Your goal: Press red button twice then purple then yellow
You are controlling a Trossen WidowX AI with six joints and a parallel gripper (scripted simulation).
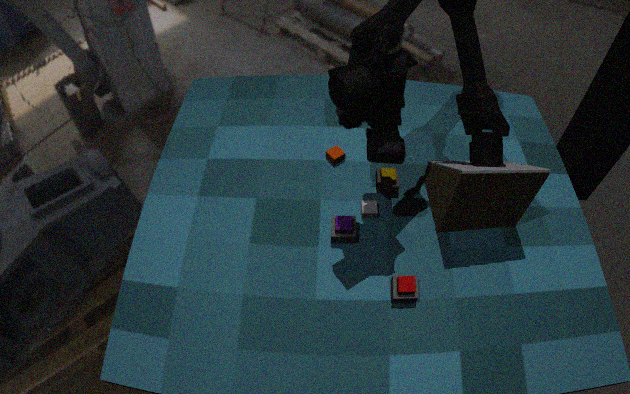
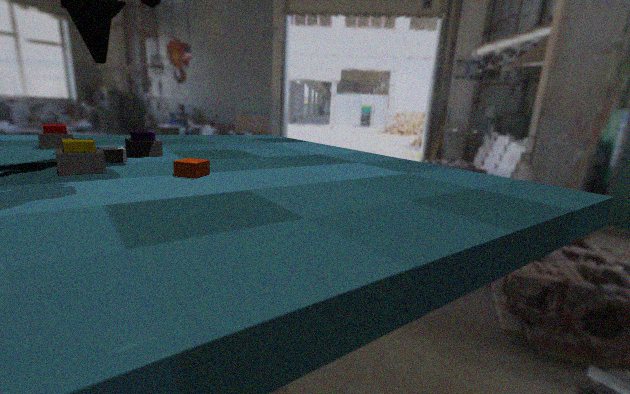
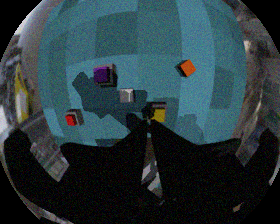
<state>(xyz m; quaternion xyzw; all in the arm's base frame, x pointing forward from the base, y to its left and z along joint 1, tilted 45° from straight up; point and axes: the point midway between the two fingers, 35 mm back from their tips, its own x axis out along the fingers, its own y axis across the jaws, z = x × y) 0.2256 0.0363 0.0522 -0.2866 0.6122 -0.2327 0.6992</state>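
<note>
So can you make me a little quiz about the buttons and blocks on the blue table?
1. True or false: the orange block sits on a grey base.
2. Which button lies nearest the wooden box: A red, B purple, C yellow?
3. Fill in: the end effector is ____ and holds nothing.

Key: 1 false. 2 C. 3 shut.
</note>
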